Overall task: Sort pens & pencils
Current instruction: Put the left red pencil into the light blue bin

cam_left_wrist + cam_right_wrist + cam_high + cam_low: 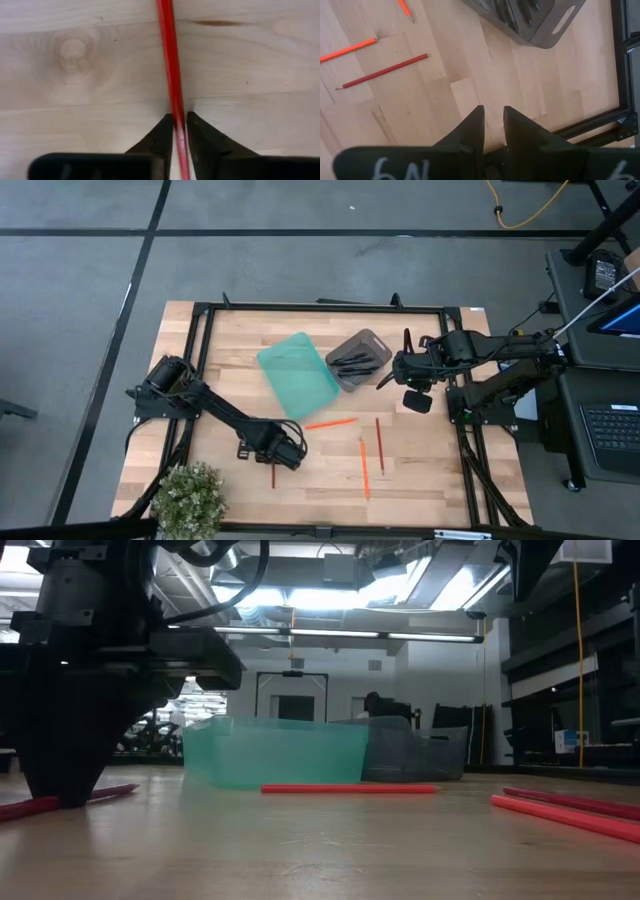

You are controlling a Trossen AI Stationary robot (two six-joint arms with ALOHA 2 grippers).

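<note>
Wooden bench (420, 470) carrying a teal bin (297, 374) and, touching it, a grey bin (358, 359) holding the black pens (352, 362). Left tool (179, 131), low over the bench near its front, pinches one red pencil (170, 70) between its fingers. Right tool (493, 122) hangs beside the grey bin, fingers narrowly parted, holding nothing. Three more pencils (364, 465) lie loose between the bins and the front edge.

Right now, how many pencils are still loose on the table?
4: one between the left gripper fingers, one angled beside the teal bin, two toward the right. None seem hidden.
</note>
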